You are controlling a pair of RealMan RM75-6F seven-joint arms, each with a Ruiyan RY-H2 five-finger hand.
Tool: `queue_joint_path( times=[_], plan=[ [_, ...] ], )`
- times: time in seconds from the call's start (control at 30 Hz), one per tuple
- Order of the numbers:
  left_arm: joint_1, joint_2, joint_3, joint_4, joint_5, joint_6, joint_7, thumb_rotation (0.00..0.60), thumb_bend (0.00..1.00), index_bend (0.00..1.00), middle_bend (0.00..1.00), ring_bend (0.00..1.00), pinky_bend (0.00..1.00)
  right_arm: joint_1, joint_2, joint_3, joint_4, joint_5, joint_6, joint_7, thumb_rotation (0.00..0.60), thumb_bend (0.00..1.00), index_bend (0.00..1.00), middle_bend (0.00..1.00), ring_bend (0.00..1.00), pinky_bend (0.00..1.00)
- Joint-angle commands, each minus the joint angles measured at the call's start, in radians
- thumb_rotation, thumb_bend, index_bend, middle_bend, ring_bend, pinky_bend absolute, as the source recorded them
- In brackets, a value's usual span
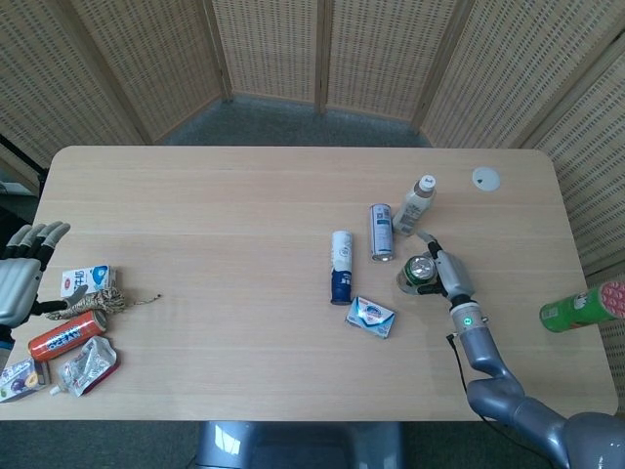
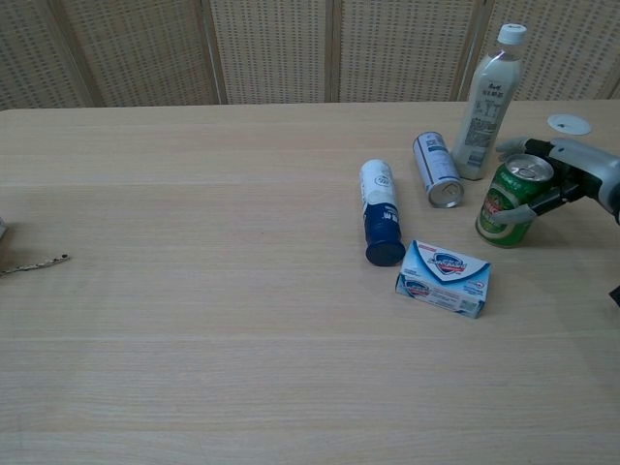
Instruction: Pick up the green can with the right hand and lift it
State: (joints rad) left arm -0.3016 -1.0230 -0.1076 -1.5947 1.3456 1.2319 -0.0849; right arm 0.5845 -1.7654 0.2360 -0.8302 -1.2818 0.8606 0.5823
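Note:
The green can (image 1: 420,272) (image 2: 511,201) stands on the table (image 1: 215,225), right of centre, leaning slightly. My right hand (image 1: 451,278) (image 2: 572,174) reaches it from the right. Its thumb curls across the can's lower front, and the other fingers pass behind the rim, but the hand does not grip the can yet. The can's base still rests on the tabletop. My left hand (image 1: 20,269) hovers at the table's far left edge with its fingers spread and nothing in it. It does not show in the chest view.
Close behind the can are a white bottle (image 2: 487,97) and a lying silver can (image 2: 437,170). A blue-and-white spray can (image 2: 381,211) and a soap box (image 2: 444,278) lie to its left. A white disc (image 2: 568,123) sits behind. A carton, rope and red can (image 1: 65,337) cluster at far left.

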Motion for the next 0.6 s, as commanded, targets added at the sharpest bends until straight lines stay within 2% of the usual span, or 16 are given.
queue_joint_path(
  times=[0.03, 0.2, 0.4, 0.6],
  plan=[
    [0.0, -0.002, 0.0, 0.002, -0.001, -0.001, 0.002, 0.44, 0.3, 0.0, 0.0, 0.0, 0.0, -0.003, 0.003, 0.0, -0.002, 0.0, 0.005, -0.001, 0.6, 0.06, 0.22, 0.21, 0.39, 0.51],
    [-0.001, -0.009, -0.001, 0.006, -0.006, -0.004, 0.005, 0.44, 0.29, 0.0, 0.0, 0.0, 0.0, -0.013, 0.024, 0.002, -0.023, 0.001, 0.018, -0.005, 0.6, 0.06, 0.31, 0.25, 0.45, 0.55],
    [-0.002, -0.018, -0.003, 0.013, -0.011, -0.005, 0.006, 0.439, 0.29, 0.0, 0.0, 0.0, 0.0, -0.034, 0.061, 0.008, -0.066, 0.012, 0.039, -0.015, 0.6, 0.07, 0.36, 0.27, 0.45, 0.55],
    [-0.002, -0.025, -0.002, 0.017, -0.01, -0.005, 0.007, 0.439, 0.29, 0.0, 0.0, 0.0, 0.0, -0.058, 0.129, 0.012, -0.157, 0.003, 0.085, -0.036, 0.6, 0.08, 0.38, 0.31, 0.49, 0.58]
  ],
)
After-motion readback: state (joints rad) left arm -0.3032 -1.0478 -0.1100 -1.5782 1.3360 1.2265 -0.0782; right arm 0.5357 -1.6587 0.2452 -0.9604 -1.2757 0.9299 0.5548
